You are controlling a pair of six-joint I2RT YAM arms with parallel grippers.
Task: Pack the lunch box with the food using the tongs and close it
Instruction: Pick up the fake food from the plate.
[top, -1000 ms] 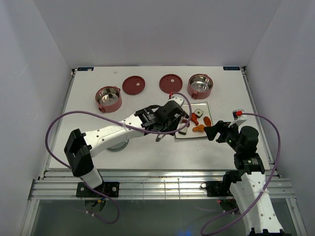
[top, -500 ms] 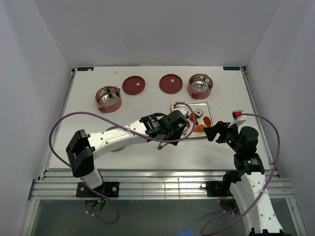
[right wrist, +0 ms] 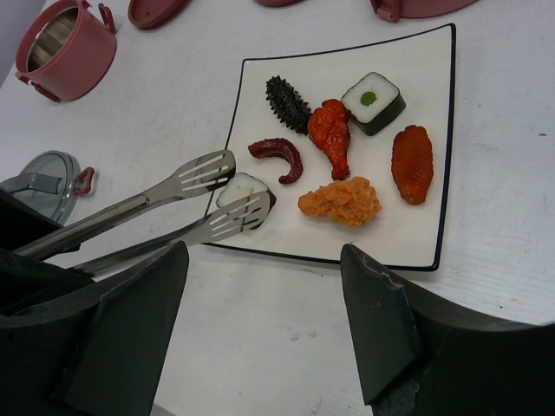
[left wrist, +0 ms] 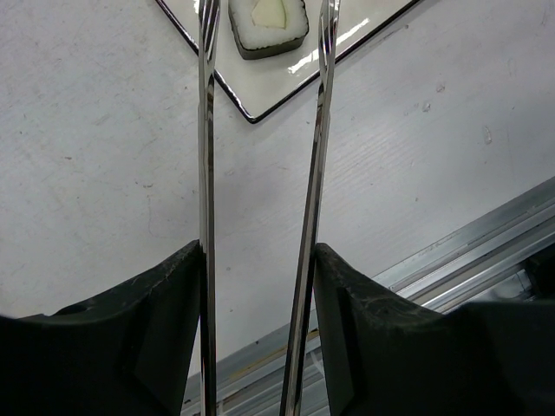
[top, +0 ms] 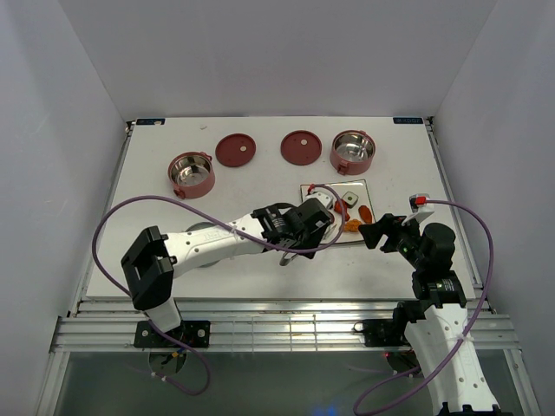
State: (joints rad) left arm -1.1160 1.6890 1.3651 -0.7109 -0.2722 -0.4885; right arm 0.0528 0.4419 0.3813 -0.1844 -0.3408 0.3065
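Over the past second the left gripper (left wrist: 260, 286), clamped around the tongs (right wrist: 204, 173), drops toward the near-left corner of the white plate (right wrist: 408, 234) and eases its squeeze. The blades now stand apart on either side of the sushi piece (right wrist: 241, 186), not yet pinching it, so a pick looks close. The right gripper (right wrist: 264, 286) hangs wide open and empty beside the plate, while the lunch box (top: 191, 173) bowls wait uncovered at the table's far side.

We see the left arm (top: 217, 238) reaching low from its base toward the white square plate (top: 359, 185), with the wrist at the plate's near left corner. The left gripper (left wrist: 258, 260) clamps the tongs (left wrist: 206, 130), one finger on each tong arm. The right arm (top: 434, 260) is folded upright. The right gripper (top: 378, 232) has its jaws wide and holds nothing, just off the plate's near right corner.
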